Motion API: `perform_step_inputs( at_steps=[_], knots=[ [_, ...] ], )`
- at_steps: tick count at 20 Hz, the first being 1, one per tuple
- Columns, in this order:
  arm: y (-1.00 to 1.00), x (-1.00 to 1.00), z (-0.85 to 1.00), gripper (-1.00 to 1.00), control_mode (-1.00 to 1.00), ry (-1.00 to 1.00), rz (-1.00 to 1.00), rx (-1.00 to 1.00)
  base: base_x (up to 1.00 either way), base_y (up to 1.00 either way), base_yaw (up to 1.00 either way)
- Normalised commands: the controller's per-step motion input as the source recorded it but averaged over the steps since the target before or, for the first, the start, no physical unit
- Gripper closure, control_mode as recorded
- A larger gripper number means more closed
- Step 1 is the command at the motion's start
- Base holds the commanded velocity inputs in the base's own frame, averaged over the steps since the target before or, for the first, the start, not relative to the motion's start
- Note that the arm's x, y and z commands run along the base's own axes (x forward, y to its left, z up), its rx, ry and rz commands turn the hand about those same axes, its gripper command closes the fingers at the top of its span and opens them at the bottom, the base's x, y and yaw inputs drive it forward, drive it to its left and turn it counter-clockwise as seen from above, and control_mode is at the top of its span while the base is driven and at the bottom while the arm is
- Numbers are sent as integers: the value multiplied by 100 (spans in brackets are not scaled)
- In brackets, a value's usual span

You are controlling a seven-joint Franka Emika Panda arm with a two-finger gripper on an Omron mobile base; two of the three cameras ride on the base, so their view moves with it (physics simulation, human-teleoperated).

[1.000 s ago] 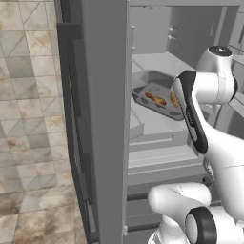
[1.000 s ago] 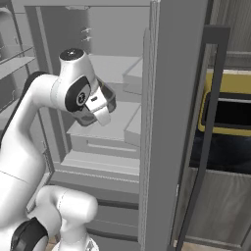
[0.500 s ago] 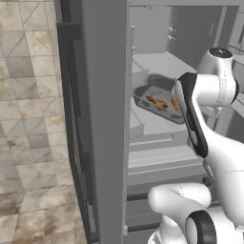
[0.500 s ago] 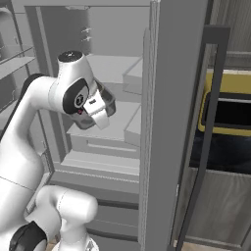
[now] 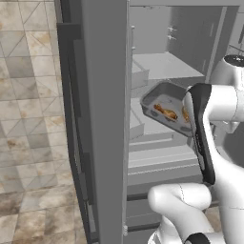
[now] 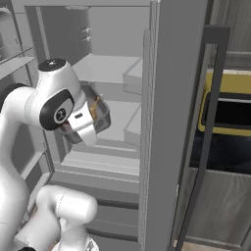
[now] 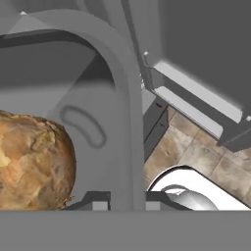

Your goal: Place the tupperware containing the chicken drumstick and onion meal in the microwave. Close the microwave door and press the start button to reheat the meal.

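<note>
Left base view: the shallow grey see-through tupperware (image 5: 164,107) with rounded corners hung in the air in front of the open grey fridge (image 5: 157,66), tipped a little, clear of the shelves.
Contents: an elongated orange-brown chicken drumstick (image 5: 165,111) lay in the container; a second orange-brown piece beside it was half hidden by the arm, and I could not tell whether it was the onion.
Right base view: the white arm's two-finger gripper (image 6: 87,128) sat at the container's near edge, the tupperware (image 6: 98,112) jutting out past it toward the fridge shelves.
Hand view: the container's grey rim (image 7: 120,88) ran up between the fingertips, with a mottled golden-brown lump of food (image 7: 32,164) close on one side.
Hand state: the jaws stood narrow, clamped on the rim of the tupperware, judging by how it hung with nothing under it.
Done so far: the meal appeared lifted and held.
Left to do: carry it to the microwave, set it inside, close the microwave door, press start.
Progress: early, roughly the first quarter, by my judgement.
</note>
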Motion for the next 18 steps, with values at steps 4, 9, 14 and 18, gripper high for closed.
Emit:
perform_step_inputs(
  at_steps=[4, 9, 14, 18],
  knots=[
    [0, -42, 0, 100, -100, 0, -10, 0, 0, 0, 0],
    [0, 9, 0, 100, -100, 0, -11, 0, 0, 0, 0],
    [0, 25, 0, 100, -100, 0, -1, 0, 0, 0, 0],
    [0, 20, 0, 100, -100, 0, 0, 0, 0, 0, 0]
  ],
)
